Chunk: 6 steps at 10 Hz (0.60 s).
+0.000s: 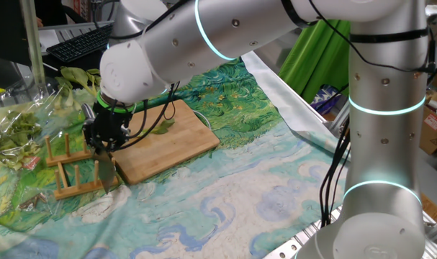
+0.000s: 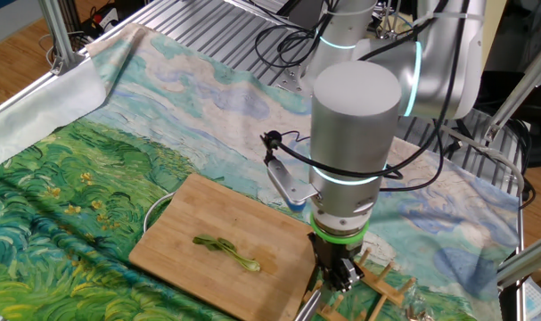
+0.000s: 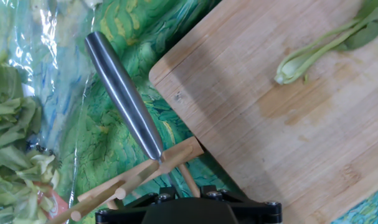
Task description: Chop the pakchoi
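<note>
The pakchoi [image 1: 160, 128] [image 2: 225, 250] [image 3: 326, 46], one small leaf with a pale stem, lies flat on the wooden cutting board [image 1: 178, 151] [image 2: 208, 223] [image 3: 288, 143]. My gripper [image 1: 101, 147] [image 2: 337, 278] [image 3: 189, 186] hangs off the board's end, over a wooden rack [image 1: 67, 169] [image 3: 145, 174]. It is shut on a steel knife [image 1: 104, 176] [image 3: 123, 93] that points down from the jaws past the rack. The pakchoi is a hand's width away from the knife. The fingertips are hidden behind the hand's black body in the hand view.
Leafy greens in clear plastic [image 1: 16, 129] [image 3: 14, 155] lie beside the rack. A painted cloth [image 1: 261, 180] covers the table. A thin metal handle [image 2: 154, 209] loops at the board's edge. A keyboard [image 1: 81, 43] sits behind.
</note>
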Available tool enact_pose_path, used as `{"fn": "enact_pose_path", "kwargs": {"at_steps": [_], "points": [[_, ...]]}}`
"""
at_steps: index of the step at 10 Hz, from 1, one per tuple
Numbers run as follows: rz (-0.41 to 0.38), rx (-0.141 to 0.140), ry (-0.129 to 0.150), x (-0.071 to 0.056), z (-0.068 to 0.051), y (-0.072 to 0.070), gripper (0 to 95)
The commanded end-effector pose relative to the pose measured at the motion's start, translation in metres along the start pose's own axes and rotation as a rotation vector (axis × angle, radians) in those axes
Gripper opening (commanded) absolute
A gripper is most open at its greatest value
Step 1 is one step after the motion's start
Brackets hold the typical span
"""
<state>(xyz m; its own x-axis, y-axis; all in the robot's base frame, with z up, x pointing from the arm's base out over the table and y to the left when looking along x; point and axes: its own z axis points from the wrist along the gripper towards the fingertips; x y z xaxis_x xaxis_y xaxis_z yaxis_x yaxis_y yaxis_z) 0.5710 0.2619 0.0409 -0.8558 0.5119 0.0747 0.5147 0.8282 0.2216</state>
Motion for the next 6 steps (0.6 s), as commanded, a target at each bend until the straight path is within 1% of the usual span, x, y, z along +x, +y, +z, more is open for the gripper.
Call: {"fn": "enact_pose_path", "kwargs": {"at_steps": [1,3,5,6], "points": [[-0.017,0.0,-0.001,-0.0001,0.0005,0.0006,19.0],[-0.015,-0.006,0.001,-0.0001,0.0005,0.0006,19.0],[-0.009,-0.007,-0.004,-0.0001,0.0005,0.0006,19.0],[-0.002,-0.008,-0.004,0.0007,0.0028,0.0031,19.0]]}}
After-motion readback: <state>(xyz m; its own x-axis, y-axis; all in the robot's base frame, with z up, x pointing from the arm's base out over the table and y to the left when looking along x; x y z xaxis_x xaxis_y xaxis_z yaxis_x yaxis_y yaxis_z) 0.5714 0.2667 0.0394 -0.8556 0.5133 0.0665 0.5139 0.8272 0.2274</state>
